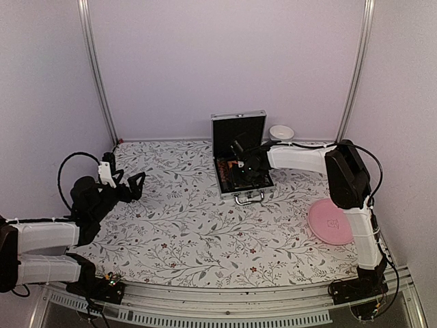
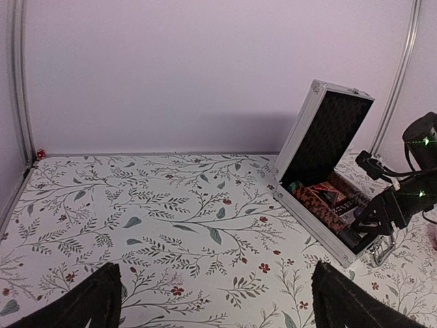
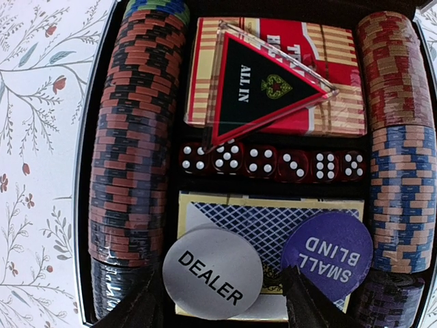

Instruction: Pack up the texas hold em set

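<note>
The silver case (image 1: 228,189) stands open at the back of the table, lid (image 1: 237,133) upright. My right gripper (image 1: 247,169) hangs over its tray, open. In the right wrist view its fingertips (image 3: 147,304) flank a grey DEALER disc (image 3: 212,273), which lies on a blue card deck (image 3: 266,212) beside a purple SMALL BLIND disc (image 3: 328,253). A black ALL IN triangle (image 3: 263,85) leans on a red deck (image 3: 341,102) above a row of red dice (image 3: 273,162). Chip stacks (image 3: 130,137) fill both sides. My left gripper (image 2: 215,301) is open and empty, far left of the case (image 2: 314,225).
A pink plate (image 1: 331,222) lies at the right near my right arm. A white bowl (image 1: 281,132) sits behind the case at the back wall. Metal frame posts (image 1: 95,68) stand at the back corners. Flowered cloth (image 1: 191,225) covers the table.
</note>
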